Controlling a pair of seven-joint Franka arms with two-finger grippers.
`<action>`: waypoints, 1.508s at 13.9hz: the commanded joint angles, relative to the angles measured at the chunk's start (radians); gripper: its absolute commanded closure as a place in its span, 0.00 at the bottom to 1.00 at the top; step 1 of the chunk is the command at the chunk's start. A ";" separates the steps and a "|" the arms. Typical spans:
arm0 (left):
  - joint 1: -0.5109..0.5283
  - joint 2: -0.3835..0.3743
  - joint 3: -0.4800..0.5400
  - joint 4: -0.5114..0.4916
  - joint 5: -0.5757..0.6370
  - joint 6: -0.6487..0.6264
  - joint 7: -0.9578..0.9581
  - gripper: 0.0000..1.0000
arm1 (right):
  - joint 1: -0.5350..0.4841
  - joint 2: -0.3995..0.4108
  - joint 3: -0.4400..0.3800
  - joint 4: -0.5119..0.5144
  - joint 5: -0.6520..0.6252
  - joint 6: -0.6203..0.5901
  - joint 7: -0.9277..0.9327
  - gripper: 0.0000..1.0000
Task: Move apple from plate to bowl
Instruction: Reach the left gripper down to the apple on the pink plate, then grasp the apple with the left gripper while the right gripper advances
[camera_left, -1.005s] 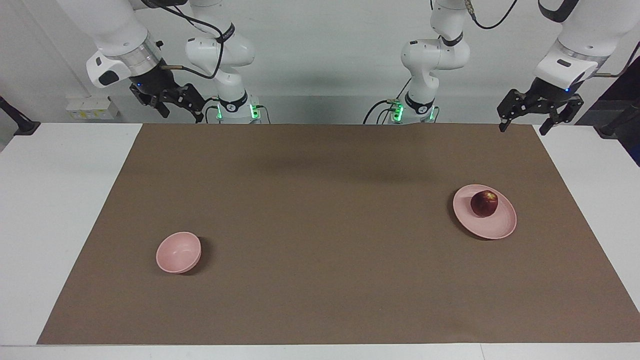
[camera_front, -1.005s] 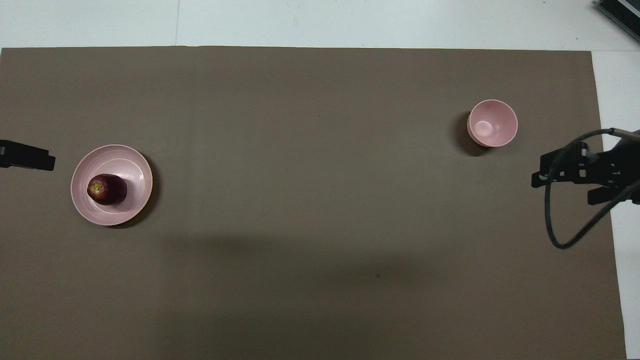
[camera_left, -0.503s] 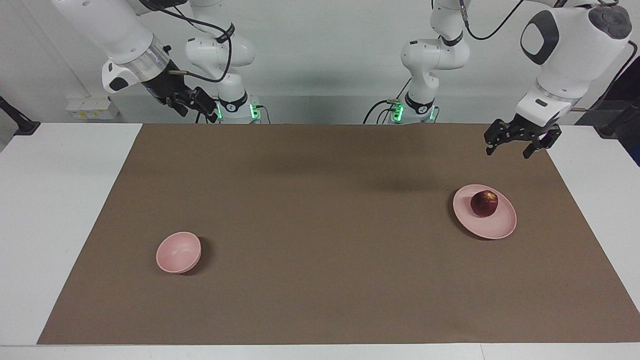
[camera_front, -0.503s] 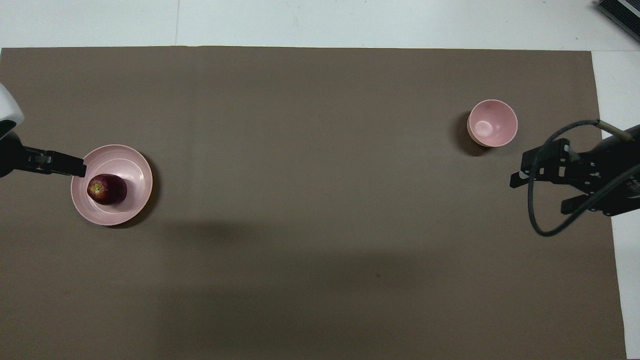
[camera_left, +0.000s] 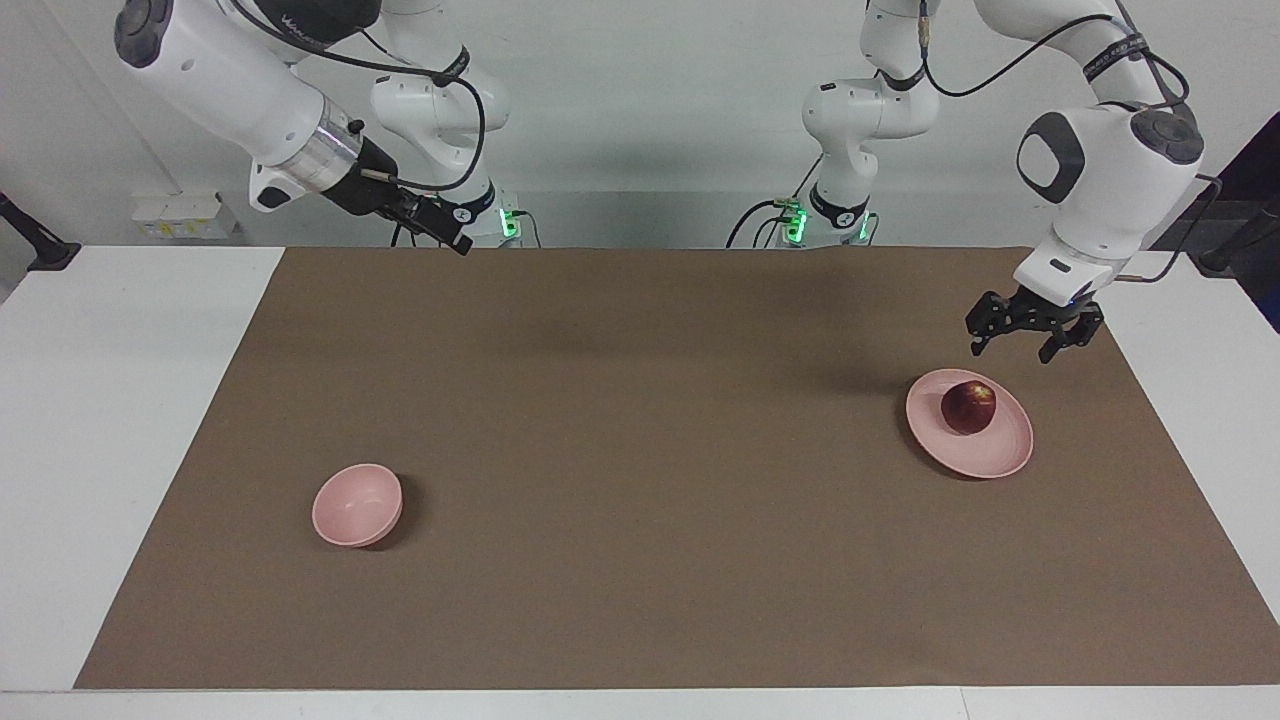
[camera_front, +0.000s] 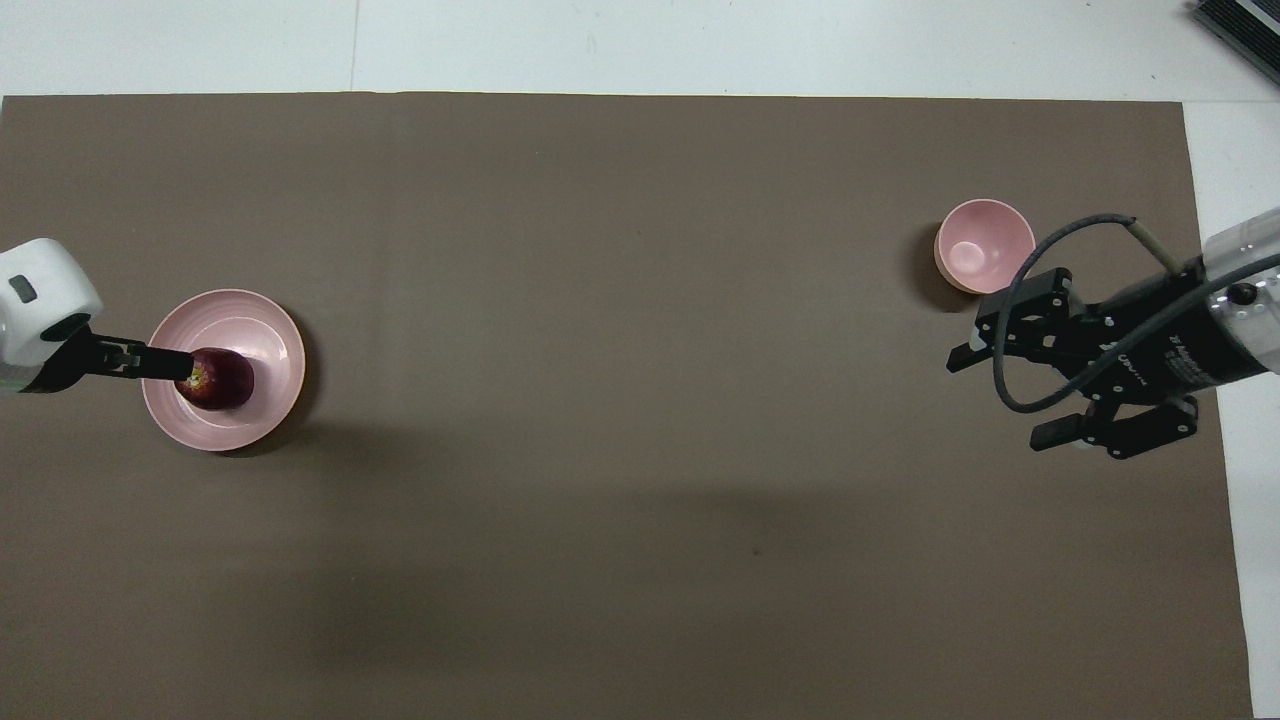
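Note:
The dark red apple (camera_left: 968, 406) (camera_front: 222, 380) lies on the flat pink plate (camera_left: 1003, 452) (camera_front: 262, 330) toward the left arm's end of the table. The small deep pink bowl (camera_left: 356, 505) (camera_front: 985, 245) stands empty toward the right arm's end. My left gripper (camera_left: 1010, 352) (camera_front: 172, 365) is open and empty. It hangs in the air over the plate's edge, apart from the apple. My right gripper (camera_left: 455, 240) (camera_front: 1002, 400) is open and empty, raised over the mat at its own end.
A brown mat (camera_left: 640, 450) covers most of the white table (camera_left: 120, 400). A black cable (camera_front: 1050, 300) loops over the right gripper. Both arm bases stand at the robots' edge of the table.
My left gripper has come down and in toward the plate. My right gripper has swung in over the mat. Apple, plate and bowl have not moved.

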 joint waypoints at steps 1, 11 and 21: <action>0.016 0.013 -0.006 -0.089 -0.012 0.102 0.020 0.00 | 0.004 0.009 0.004 -0.058 0.107 0.062 0.104 0.00; 0.019 0.161 -0.006 -0.134 -0.012 0.305 0.009 0.20 | 0.177 0.069 0.005 -0.203 0.452 0.429 0.376 0.00; -0.014 0.156 -0.025 0.085 -0.042 -0.019 0.017 1.00 | 0.312 0.063 0.005 -0.204 0.455 0.554 0.517 0.00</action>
